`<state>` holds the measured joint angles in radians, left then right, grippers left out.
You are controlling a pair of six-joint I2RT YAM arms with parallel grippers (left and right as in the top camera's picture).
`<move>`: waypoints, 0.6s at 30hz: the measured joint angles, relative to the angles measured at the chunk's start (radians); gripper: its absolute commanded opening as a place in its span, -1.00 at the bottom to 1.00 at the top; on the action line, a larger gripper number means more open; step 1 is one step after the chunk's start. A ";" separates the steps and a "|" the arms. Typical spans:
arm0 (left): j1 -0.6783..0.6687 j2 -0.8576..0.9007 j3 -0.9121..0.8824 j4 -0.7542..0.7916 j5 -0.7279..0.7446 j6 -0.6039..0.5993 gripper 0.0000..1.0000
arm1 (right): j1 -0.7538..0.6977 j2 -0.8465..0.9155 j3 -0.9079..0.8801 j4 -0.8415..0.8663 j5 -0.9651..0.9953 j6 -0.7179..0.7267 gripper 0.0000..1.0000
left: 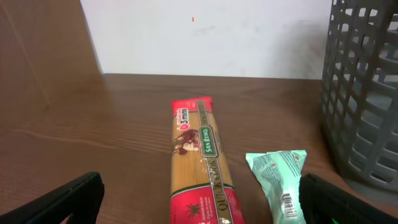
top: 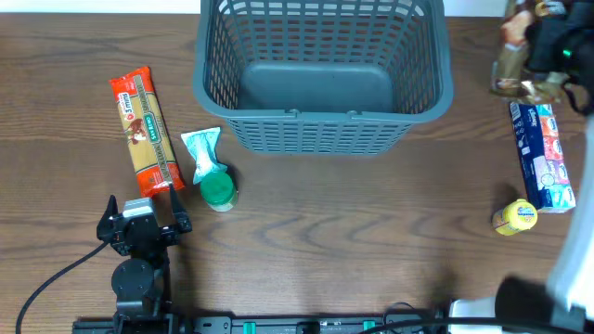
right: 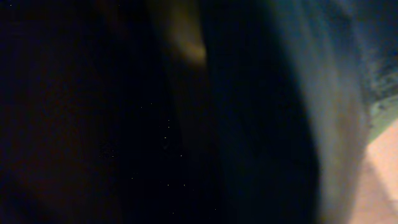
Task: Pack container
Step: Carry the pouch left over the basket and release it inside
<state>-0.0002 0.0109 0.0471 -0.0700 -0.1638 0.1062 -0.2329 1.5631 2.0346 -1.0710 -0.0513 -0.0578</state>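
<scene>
While my left tool rests spread front-left of the container, I log spaghetti packet and green pouch left of it — right tool: grip, cannot tell.

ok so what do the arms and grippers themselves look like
The left arm is black with rounded joints, and a thin black cable trails from beside its gripper. The left gripper has two black wedge-shaped fingers. The right arm shows a white link and a black joint; the right gripper is black with a small green light.
</scene>
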 measured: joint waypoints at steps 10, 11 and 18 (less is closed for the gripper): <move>0.000 0.000 0.000 0.000 0.000 0.000 0.97 | 0.175 -0.175 0.002 0.020 -0.172 -0.220 -0.97; 0.000 0.000 0.000 0.000 0.000 0.000 0.97 | 0.189 -0.174 0.002 0.018 -0.197 -0.238 -0.98; 0.000 0.000 0.000 0.000 0.000 0.000 0.96 | 0.339 -0.112 0.002 0.004 -0.342 -0.428 -0.97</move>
<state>-0.0002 0.0109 0.0471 -0.0696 -0.1638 0.1062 0.1059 1.4513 2.0361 -1.0672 -0.3931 -0.4858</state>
